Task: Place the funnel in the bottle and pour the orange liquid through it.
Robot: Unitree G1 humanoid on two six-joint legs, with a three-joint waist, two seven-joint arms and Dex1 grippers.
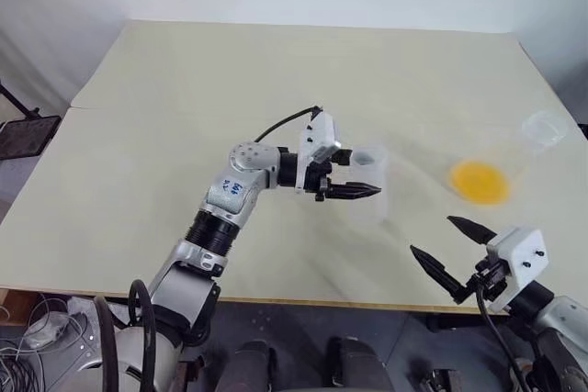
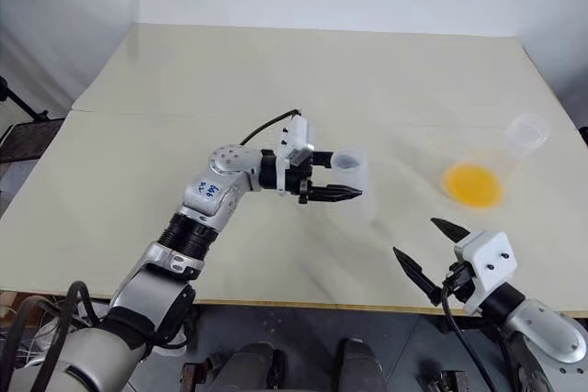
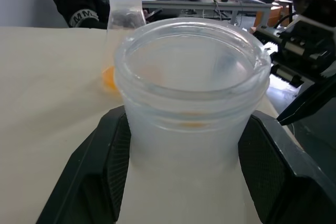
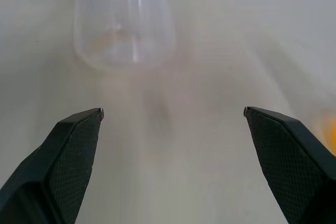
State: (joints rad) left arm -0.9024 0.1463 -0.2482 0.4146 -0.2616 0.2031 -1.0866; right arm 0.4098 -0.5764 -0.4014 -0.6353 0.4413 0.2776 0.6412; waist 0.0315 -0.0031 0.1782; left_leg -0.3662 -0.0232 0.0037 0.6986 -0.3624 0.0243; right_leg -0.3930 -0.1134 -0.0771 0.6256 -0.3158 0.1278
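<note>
Left eye view: counter [image 1: 184, 89], pale cream, carries everything. Landmark is the bottle [image 1: 369, 181], clear and frosted, held upright near the counter's middle.

Left gripper [image 1: 354, 173] reaches in level from the bottle's left, one black finger on each side of the wide neck. Left wrist view confirms it: fingers [image 3: 100, 177] press against both sides of the neck, so the gripper is closed on the bottle. Neck mouth faces up, rim round and open.

To the right of the bottle, well apart, lies the orange liquid [image 1: 479, 182], a bright orange disc seen through the base of another clear flask [image 1: 542, 130], whose neck leans away toward the counter's far right edge.

Right gripper [image 1: 450, 250] hangs nearer than the bottle and to its right, over the counter's near edge, fingers spread wide with nothing between them. Right wrist view shows the bottle's clear body [image 4: 123, 24] ahead of those spread fingers, apart from them.

Funnel: cannot make it out.
</note>
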